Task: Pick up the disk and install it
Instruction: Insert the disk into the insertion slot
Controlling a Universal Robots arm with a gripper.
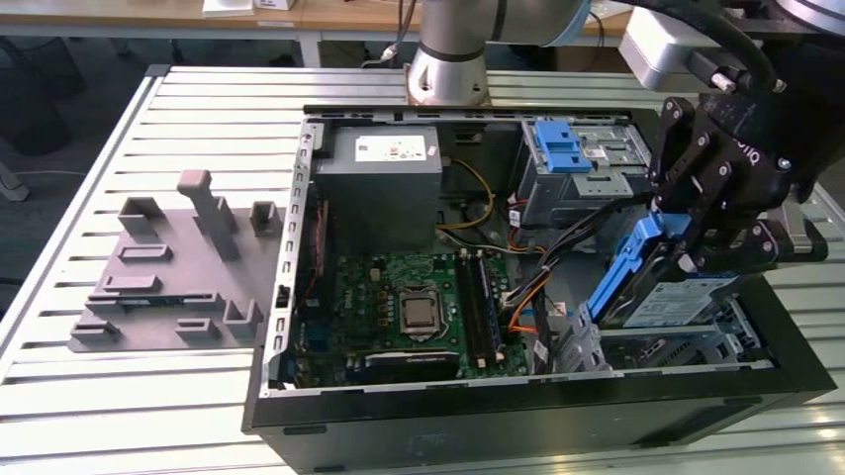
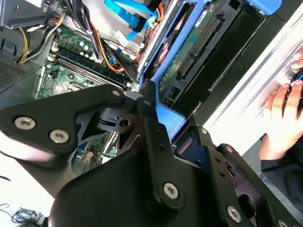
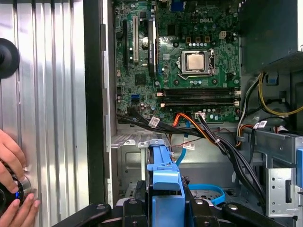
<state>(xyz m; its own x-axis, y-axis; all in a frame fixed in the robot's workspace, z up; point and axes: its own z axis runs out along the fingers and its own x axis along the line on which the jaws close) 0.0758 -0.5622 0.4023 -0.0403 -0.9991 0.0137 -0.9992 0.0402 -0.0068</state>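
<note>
The gripper (image 1: 703,252) is clamped on the disk (image 1: 660,297), which is held tilted over a metal bay (image 1: 719,341) at the exterior view's right of the open computer case (image 1: 528,401). The case lies on a slatted metal table (image 1: 158,396), and a wooden desk (image 1: 133,12) stands behind.

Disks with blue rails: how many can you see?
1. The disk is held tilted in the gripper, at the exterior view's right side of the computer case. More may be hidden in the drive cage.
</note>
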